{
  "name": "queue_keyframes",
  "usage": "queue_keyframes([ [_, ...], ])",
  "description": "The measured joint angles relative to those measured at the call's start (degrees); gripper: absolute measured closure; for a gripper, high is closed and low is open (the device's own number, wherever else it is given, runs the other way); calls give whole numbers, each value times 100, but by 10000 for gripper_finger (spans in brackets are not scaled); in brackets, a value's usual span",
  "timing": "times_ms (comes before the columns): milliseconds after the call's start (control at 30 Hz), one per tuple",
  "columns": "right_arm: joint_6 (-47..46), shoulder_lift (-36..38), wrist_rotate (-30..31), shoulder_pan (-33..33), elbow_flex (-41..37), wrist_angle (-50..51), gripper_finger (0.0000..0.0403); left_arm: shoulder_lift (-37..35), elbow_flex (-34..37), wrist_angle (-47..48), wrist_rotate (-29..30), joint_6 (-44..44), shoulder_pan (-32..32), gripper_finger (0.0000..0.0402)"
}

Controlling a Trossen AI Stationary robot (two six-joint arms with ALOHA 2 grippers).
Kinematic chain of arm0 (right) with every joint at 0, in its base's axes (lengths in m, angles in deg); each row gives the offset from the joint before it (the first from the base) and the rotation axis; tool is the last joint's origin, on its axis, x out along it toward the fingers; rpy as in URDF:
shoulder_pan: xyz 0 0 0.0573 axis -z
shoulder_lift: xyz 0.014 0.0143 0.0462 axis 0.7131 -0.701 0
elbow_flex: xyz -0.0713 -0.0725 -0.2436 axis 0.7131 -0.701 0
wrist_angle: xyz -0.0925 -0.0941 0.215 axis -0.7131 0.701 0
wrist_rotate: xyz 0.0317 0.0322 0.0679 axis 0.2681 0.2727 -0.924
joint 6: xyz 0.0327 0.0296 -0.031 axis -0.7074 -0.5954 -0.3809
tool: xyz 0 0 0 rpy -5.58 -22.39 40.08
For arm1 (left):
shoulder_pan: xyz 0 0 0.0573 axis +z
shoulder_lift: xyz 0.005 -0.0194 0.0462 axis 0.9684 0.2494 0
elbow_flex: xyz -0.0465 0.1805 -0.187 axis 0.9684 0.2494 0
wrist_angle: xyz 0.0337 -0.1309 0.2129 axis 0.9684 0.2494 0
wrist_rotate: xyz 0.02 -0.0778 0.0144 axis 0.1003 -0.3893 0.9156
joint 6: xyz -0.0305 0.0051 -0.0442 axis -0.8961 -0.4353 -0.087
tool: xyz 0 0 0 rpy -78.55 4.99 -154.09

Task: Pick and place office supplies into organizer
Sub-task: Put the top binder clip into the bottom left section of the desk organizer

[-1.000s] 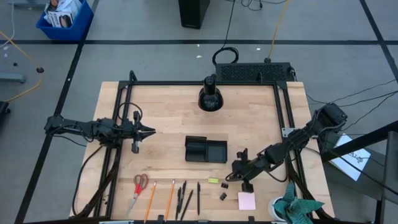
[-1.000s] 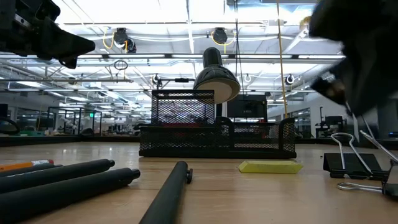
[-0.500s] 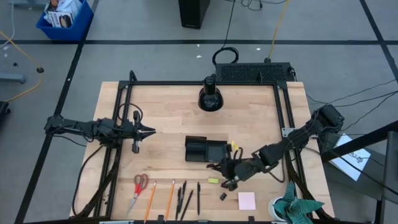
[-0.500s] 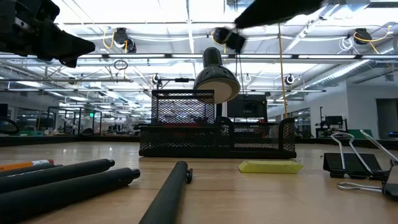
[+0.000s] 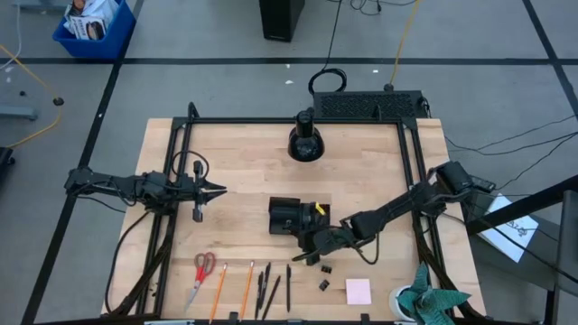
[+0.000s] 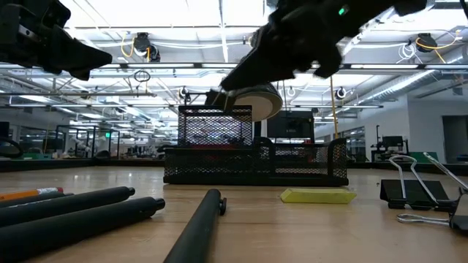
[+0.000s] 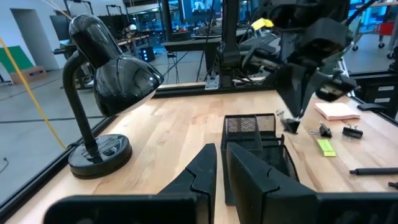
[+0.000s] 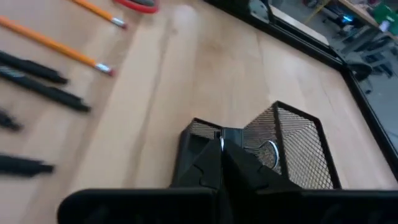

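The right gripper's [image 5: 305, 242] fingers [image 8: 219, 163] are pressed together. Whether anything tiny is pinched between them I cannot tell. Their tips hang above the small black wire-mesh organizer [image 5: 287, 217], toward its 7 o'clock side in the high view. The dark right arm runs off from there toward 2 o'clock.

The supplies lie on the wooden table [image 5: 244, 162], at 6 o'clock of the organizer:
- A small flat yellow piece [image 5: 310, 262] and two tiny black binder clips [image 5: 325, 269] lie nearest.
- A square pink sticky-note pad [image 5: 358, 291] sits at 4 o'clock of the clips.
- Thin dark pens [image 5: 267, 287], two orange pencils [image 5: 219, 291] and red-handled scissors [image 5: 203, 269] spread toward 8 o'clock.

The left gripper [image 5: 219, 190] waits well apart at the organizer's 9 o'clock. Its fingers [image 7: 204, 174] are only narrowly parted and hold nothing. A round black dome-shaped desk lamp [image 5: 306, 143] stands at 12 o'clock.
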Motion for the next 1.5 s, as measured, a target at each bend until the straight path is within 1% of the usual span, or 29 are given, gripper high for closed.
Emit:
queue_keyframes([
  [167, -150, -197, -44, 181, 0, -80, 403, 0, 0, 1, 3, 74, 0, 355],
  [267, -303, -244, -198, 217, 0, -8, 403, 0, 0, 0, 3, 90, 0, 355],
  [533, -358, -244, -160, 215, 0, 246, 403, 0, 0, -1, 3, 60, 0, 355],
  [900, -423, -680, -201, 383, 5, 154, 403, 0, 0, -3, 3, 102, 0, 355],
  [1033, -453, -692, -414, 438, 11, 159, 403, 0, 0, 2, 3, 111, 0, 355],
  [1133, -454, -692, -459, 436, 11, 165, 402, 1, 0, 1, 3, 111, 0, 355],
  [1500, -605, -694, -479, 436, 9, 181, 361, 0, 0, 35, 3, 93, 0, 355],
])
